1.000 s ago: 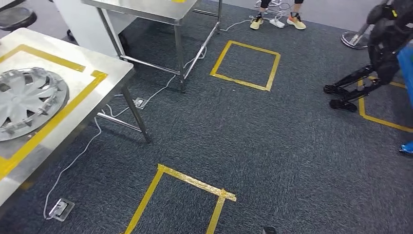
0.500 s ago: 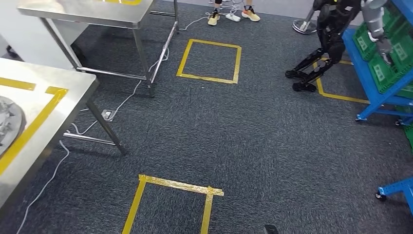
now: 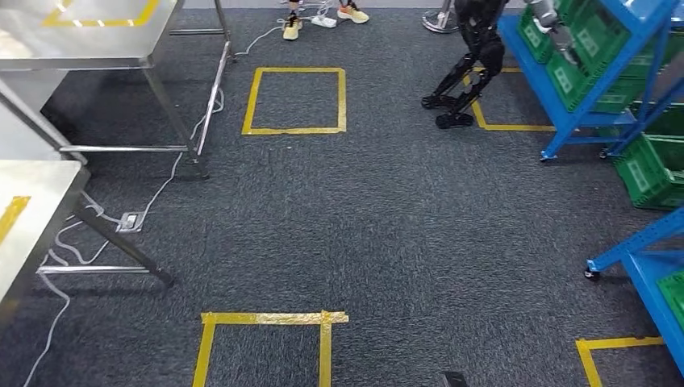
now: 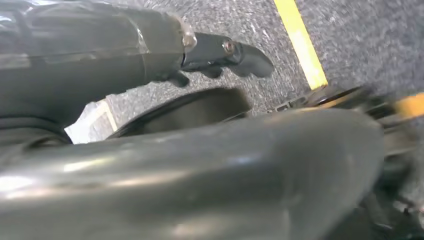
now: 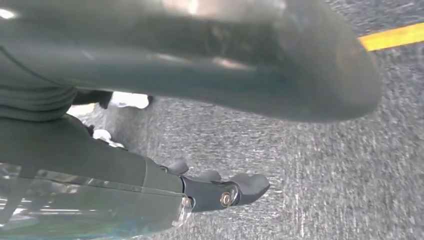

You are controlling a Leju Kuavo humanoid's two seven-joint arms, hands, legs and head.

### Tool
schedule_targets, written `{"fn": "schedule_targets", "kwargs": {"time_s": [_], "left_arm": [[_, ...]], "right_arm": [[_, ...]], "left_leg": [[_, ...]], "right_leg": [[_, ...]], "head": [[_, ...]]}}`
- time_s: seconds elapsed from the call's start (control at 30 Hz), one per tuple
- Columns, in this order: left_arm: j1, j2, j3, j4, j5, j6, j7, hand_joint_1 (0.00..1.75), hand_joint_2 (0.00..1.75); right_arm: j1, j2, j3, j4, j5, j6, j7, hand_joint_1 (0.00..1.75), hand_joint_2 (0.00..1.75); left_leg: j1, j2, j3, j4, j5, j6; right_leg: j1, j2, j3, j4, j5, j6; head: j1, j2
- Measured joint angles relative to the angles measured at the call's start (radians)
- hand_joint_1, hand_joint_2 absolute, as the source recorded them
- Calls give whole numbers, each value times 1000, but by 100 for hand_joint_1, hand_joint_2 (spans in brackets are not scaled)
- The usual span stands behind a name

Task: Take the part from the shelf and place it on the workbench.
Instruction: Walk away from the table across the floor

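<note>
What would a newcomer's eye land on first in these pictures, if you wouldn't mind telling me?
Probably the blue shelf with green bins at the upper right of the head view, bright against the dark grey carpet. Next come the yellow tape squares marked on the floor, one far ahead and one near the bottom edge. A second, dark humanoid robot stands just left of the shelf, and steel tables line the left side.

I see rough, matt grey carpet (image 3: 387, 226) marked with glossy yellow tape (image 3: 266, 318). The workbench (image 3: 32, 210) and the table (image 3: 97, 32) beyond look like brushed, softly shining steel. The shelf (image 3: 581, 121) is smooth blue-painted metal holding ribbed green plastic crates (image 3: 645, 173).
</note>
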Motion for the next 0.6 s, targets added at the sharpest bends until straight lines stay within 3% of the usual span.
{"fn": "schedule_targets", "kwargs": {"time_s": [0.03, 0.07, 0.1, 0.13, 0.17, 0.23, 0.27, 0.3, 0.33, 0.4, 0.47, 0.53, 0.57, 0.6], "left_arm": [[1, 1, 0, 0, -1, 0, 0, 0, 0], [2, 1, -1, 0, -1, 0, -1, 0, 0], [3, 1, -1, 0, -1, 0, -1, 0, 0], [3, 2, -2, 0, -1, 1, -1, 0, 0], [3, 2, -2, 0, -1, 1, -2, 0, 0], [3, 2, -3, 0, -1, 1, -2, 0, 0], [3, 2, -3, 0, -1, 1, -2, 0, 0], [3, 3, -3, 0, -1, 1, -3, 0, 0], [3, 3, -3, 1, -2, 1, -3, 0, 0], [3, 3, -3, 1, -4, 2, -5, 0, 0], [4, 3, -4, 1, -5, 2, -6, 0, 0], [5, 4, -4, 1, -6, 2, -6, 0, 0], [4, 5, -4, 1, -6, 1, -5, 0, 0], [2, 5, -4, 1, -6, 1, -4, 0, 0]], "right_arm": [[0, 0, 3, 0, -1, 0, 0, 0, 0], [2, 0, 5, 0, -1, 1, 0, 0, 0], [3, 0, 7, 0, -1, 1, -1, 0, 0], [4, 1, 8, 0, -2, 1, -1, 0, 0], [5, 1, 8, 0, -2, 1, -1, 0, 0], [1, 0, 9, 0, -2, 1, -1, 0, 0], [0, 0, 9, 0, -2, 1, -1, 0, 0], [-1, 0, 9, 0, -2, 2, -1, 0, 0], [1, 0, 9, 0, -2, 2, -1, 0, 0], [1, 1, 10, 0, -3, 2, -1, 0, 0], [-3, 2, 11, 0, -3, 2, -1, 0, 0], [-2, 2, 12, 0, -3, 2, -1, 0, 0], [2, 2, 13, 0, -4, 2, -1, 0, 0], [7, 2, 14, 0, -5, 2, -1, 0, 0]], "left_leg": [[0, -1, -27, 33, 1, -1], [1, -2, -39, 33, 21, -2], [1, -9, -35, -1, 60, -2], [3, -26, -18, -58, 106, -2], [7, -60, 0, -112, 139, -2], [12, -113, 26, -183, 163, 3], [11, -119, 32, -191, 156, 9], [9, -104, 38, -199, 154, 15], [7, -87, 43, -205, 155, 22], [7, -48, 59, -220, 156, 33], [3, -3, 72, -226, 149, 40], [-2, 39, 80, -227, 139, 43], [-3, 54, 85, -227, 134, 43], [-4, 66, 90, -227, 129, 42]], "right_leg": [[1, 14, 2, 1, -2, -1], [1, 29, 6, 2, -5, -1], [0, 44, 10, 4, -9, 1], [-2, 58, 13, 9, -14, 4], [-4, 70, 13, 15, -20, 9], [-9, 97, 7, 27, -29, 21], [-12, 112, 2, 28, -30, 29], [-16, 128, -1, 26, -29, 36], [-17, 131, -3, 25, -28, 42], [-14, 85, -20, 59, -49, 50], [-13, 20, -76, 166, -100, 58], [-16, 2, -133, 267, -131, 62], [-17, -2, -142, 277, -123, 63], [-18, -6, -130, 250, -96, 60]], "head": [[-5, 0], [-9, 0], [-13, 0], [-17, 0], [-21, 0], [-25, 0], [-25, 0], [-25, 0], [-24, 0], [-14, 0], [0, 0], [5, 0], [7, 0], [9, 0]]}}
